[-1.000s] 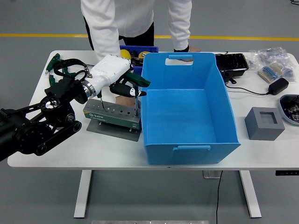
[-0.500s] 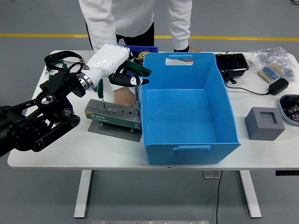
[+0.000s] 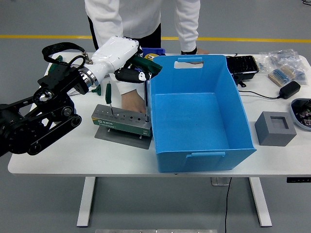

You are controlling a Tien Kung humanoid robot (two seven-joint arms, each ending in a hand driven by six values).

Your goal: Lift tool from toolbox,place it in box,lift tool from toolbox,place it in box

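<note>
Head view: on the desk [image 3: 58, 158] stand 1 grey toolbox [image 3: 121, 121] and 1 blue box [image 3: 199, 114], touching side by side. The left robot hand [image 3: 133, 73] grasps 1 screwdriver [image 3: 146, 99], hanging below it with its tip at the toolbox. 1 more screwdriver [image 3: 108, 97] stands upright in the toolbox.

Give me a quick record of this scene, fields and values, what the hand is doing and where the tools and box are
left hand: closed on the green-handled tool, its shaft upright, tip near the toolbox's right end
right hand: not in view
toolbox: grey holder on a plate, left of the blue box, another screwdriver standing in it
blue box: open, nothing visible inside
person's hand: resting behind the toolbox
stage: first tool not yet in the box
</note>
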